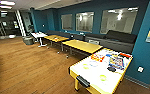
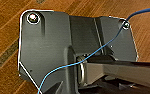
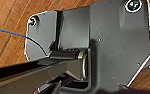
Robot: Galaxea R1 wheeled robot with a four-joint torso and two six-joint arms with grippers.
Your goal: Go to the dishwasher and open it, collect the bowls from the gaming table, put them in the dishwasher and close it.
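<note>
The white-topped, yellow-edged gaming table is carrying blurry small bowls – its near corner running off-frame; gripper states are unreadable.

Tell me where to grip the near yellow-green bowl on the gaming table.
Probably by its rim, coming from above: the bowl lies flat and shallow on the gaming table, near its front corner, with open tabletop around it. Its rim detail is too blurred to judge further.
</note>
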